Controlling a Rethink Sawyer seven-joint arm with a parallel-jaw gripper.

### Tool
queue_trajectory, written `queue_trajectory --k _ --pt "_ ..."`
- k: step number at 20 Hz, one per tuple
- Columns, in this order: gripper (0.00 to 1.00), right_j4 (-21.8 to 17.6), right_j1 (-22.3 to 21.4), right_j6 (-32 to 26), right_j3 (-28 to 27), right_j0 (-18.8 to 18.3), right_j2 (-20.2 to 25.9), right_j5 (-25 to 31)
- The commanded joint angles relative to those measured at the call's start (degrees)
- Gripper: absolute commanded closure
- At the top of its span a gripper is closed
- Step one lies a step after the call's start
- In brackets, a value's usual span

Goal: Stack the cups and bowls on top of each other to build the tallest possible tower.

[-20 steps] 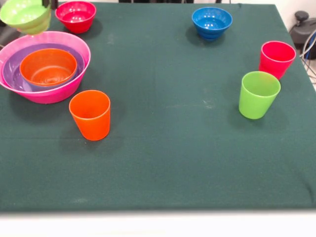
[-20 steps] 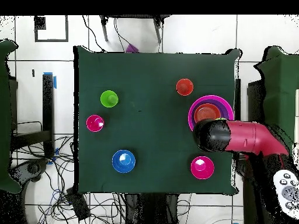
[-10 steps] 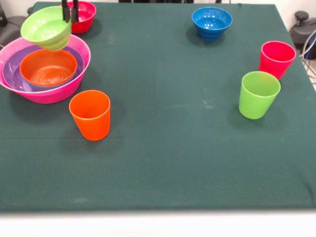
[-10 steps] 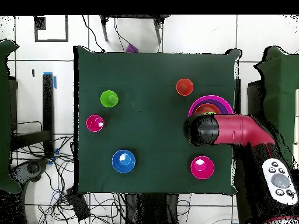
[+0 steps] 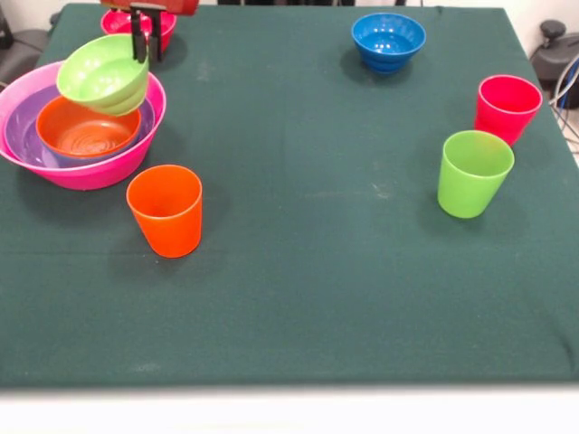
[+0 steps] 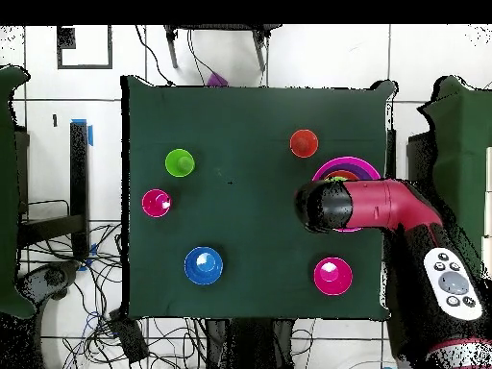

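Note:
My gripper (image 5: 147,52) is shut on the far rim of the lime green bowl (image 5: 101,74). It holds the bowl tilted, just above the orange bowl (image 5: 83,132). The orange bowl sits in the purple bowl (image 5: 20,136), which sits in the huge pink bowl (image 5: 86,172); together they form the tower at the left. The orange cup (image 5: 166,210) stands just in front of the tower. The lime green cup (image 5: 472,173) and the red-pink cup (image 5: 506,107) stand at the right. The light blue bowl is out of view.
The red-pink bowl (image 5: 118,20) sits behind the gripper at the far left. The dark blue bowl (image 5: 388,41) sits at the far middle. In the overhead view the arm (image 6: 370,207) covers most of the pink bowl (image 6: 348,162).
The gripper has carried the lime green bowl from beyond the tower's far left edge rightward and down, to just over the orange bowl. Nothing else has moved.

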Motion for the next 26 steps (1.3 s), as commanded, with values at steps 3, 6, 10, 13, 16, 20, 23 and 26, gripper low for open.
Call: queue_trajectory --k 3,6,10,13,16,20,23,26 --pt "1.00 -7.4 1.9 -20.2 -3.7 -1.8 5.7 2.5" --pt "1.00 -8.0 1.9 -19.2 -3.6 -1.8 6.2 2.5" --pt "1.00 -9.2 1.4 -18.0 -3.7 -1.3 6.0 3.6" --pt "1.00 -9.5 1.0 -17.7 -3.2 -1.4 5.9 3.9" --pt "0.00 -8.4 1.1 -16.1 -1.8 -2.5 6.9 2.0" --pt "0.00 -7.6 1.3 -14.8 -0.9 -3.2 7.7 0.9" --pt "0.00 -7.8 1.3 -15.5 -1.4 -2.9 7.7 2.8" --pt "0.00 -7.8 1.1 -15.7 -1.4 -2.8 7.7 3.6"
